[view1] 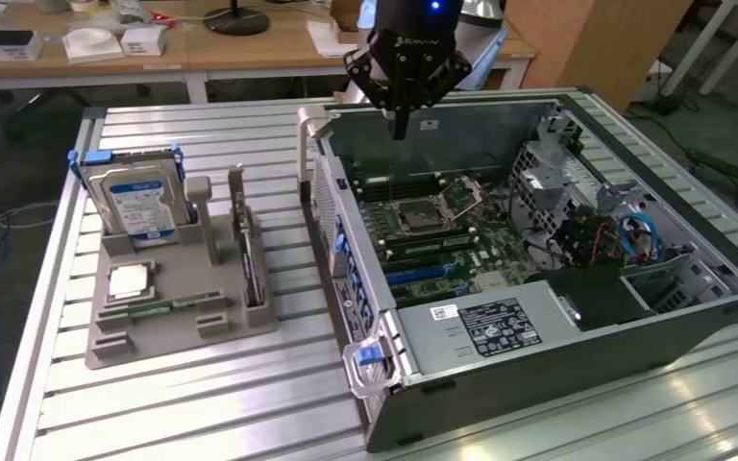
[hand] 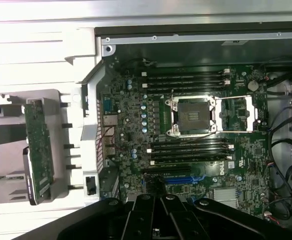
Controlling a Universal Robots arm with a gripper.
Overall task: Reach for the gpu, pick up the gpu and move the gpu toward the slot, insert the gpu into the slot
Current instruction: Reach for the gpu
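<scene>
The claw (view1: 402,130) hangs above the open computer case (view1: 676,317), over the side of it farthest from the exterior camera. Its fingers are pressed together, pinching nothing and touching nothing. The gpu (view1: 251,252) is outside the case, standing on its long edge in a grey holder (view1: 177,331) just beside the case's handled side wall, on the exterior view's left of the case. Its green board and metal end bracket show in the wrist view. In the same holder a blue-labelled hard drive (view1: 138,197) stands upright and a small silver processor chip (view1: 130,280) lies flat, both farther from the case than the gpu. Inside the case the green motherboard (hand: 131,125) lies flat on the case's floor. The slot (hand: 178,178) is the long blue connector on it, between the square processor socket (hand: 191,116) and the labelled metal box (view1: 491,327) in the case. Case and holder both rest on the slatted metal table (view1: 215,408), and the gpu sits well apart from the slot
</scene>
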